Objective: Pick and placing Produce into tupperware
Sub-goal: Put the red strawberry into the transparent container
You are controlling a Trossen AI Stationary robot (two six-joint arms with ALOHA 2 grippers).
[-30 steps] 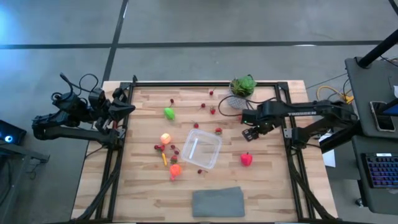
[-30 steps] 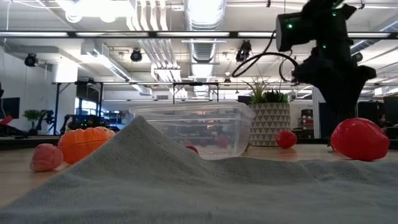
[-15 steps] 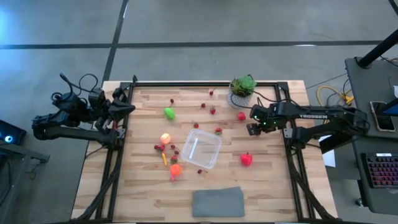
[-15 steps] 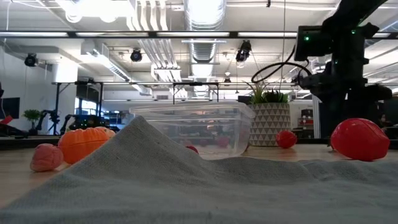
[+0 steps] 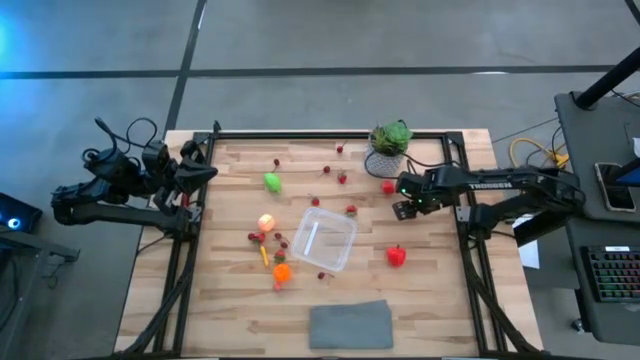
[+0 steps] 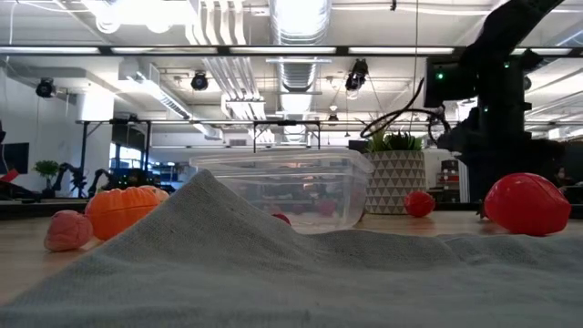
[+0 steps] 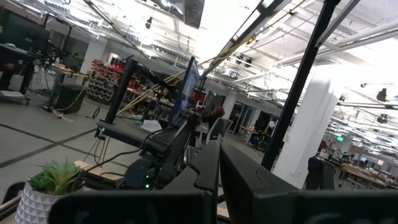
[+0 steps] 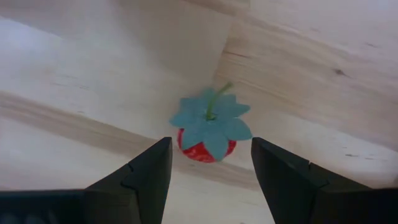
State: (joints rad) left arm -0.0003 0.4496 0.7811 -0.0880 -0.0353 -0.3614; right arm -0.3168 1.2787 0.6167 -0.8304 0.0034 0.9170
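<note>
1. The right gripper [image 8: 210,168] hangs over the wooden plank counter [image 5: 430,290], its dark fingers [image 8: 146,171] spread either side of a glossy red strawberry [image 8: 206,144] with a teal leaf cap.
2. The clear, rounded-square tupperware [image 5: 324,238] sits mid-counter, with produce scattered around it.
3. The left gripper [image 5: 205,172] waits at the counter's left edge; it is shut.

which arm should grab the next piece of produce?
Right. The right gripper is open above the red strawberry beside the plant pot, framing it between its fingers. The left gripper sits at the table's left edge, away from any produce.
</note>
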